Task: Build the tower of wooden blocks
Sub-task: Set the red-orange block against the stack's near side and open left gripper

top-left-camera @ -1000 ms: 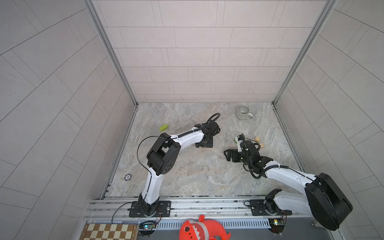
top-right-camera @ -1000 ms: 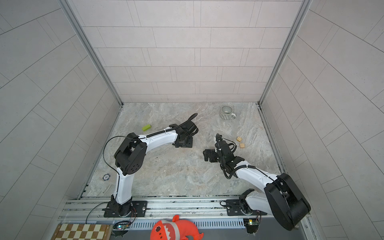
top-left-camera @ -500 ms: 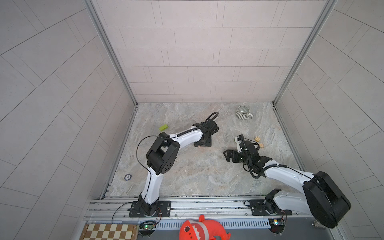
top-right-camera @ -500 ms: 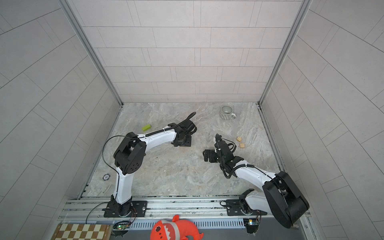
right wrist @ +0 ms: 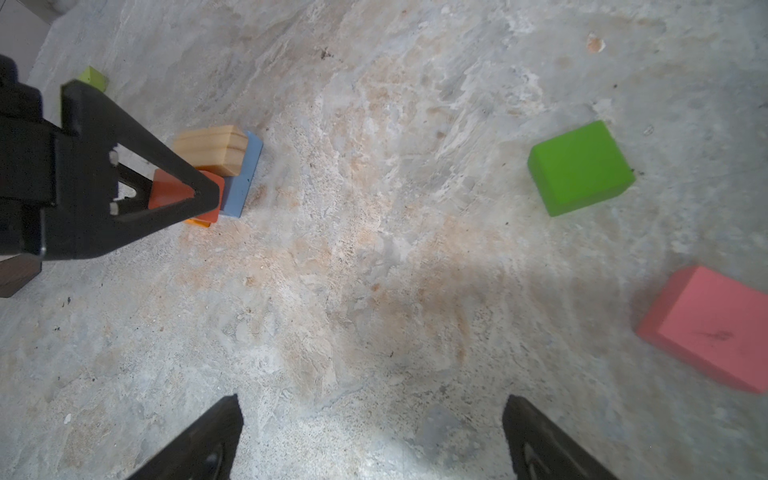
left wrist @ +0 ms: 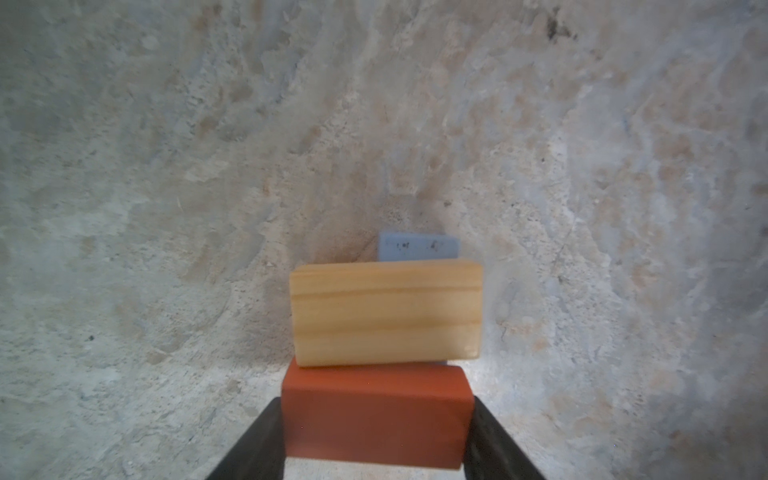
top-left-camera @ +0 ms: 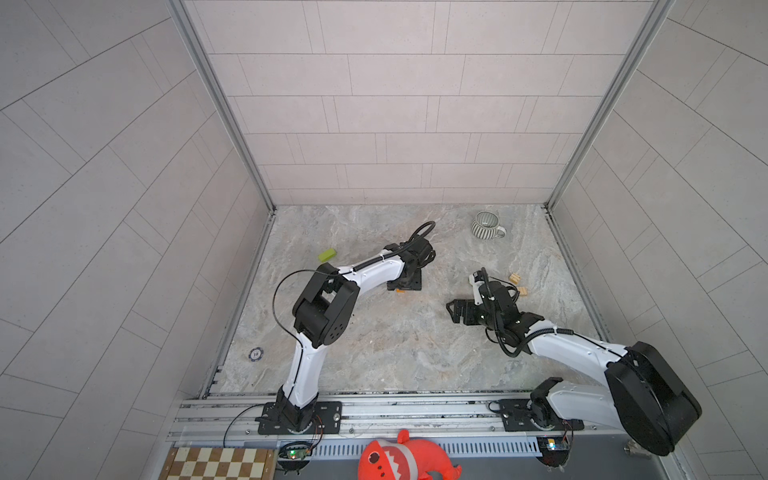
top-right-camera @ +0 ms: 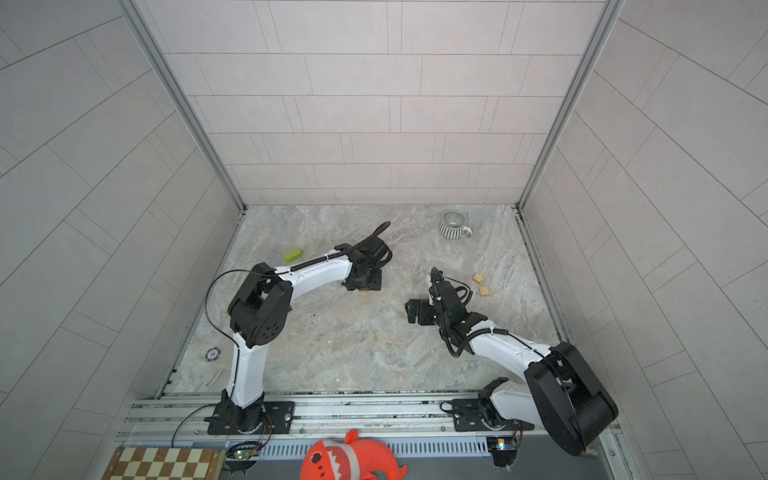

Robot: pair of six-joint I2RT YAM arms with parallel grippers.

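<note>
Red-orange block (left wrist: 374, 419) is being gripped by the left hand (left wrist: 377, 401) just beside the tan block (left wrist: 386, 311) lying on a blue block (left wrist: 417, 246), likely to seat it squarely on the wood block tower (right wrist: 212, 149). Right hand (right wrist: 372, 409) is hanging wide, empty, well apart from the tan block.

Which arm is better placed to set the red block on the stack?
Left: the left fingers grip the red block right beside the tan block; the right fingers stand open and empty over bare floor, apart from both.
</note>
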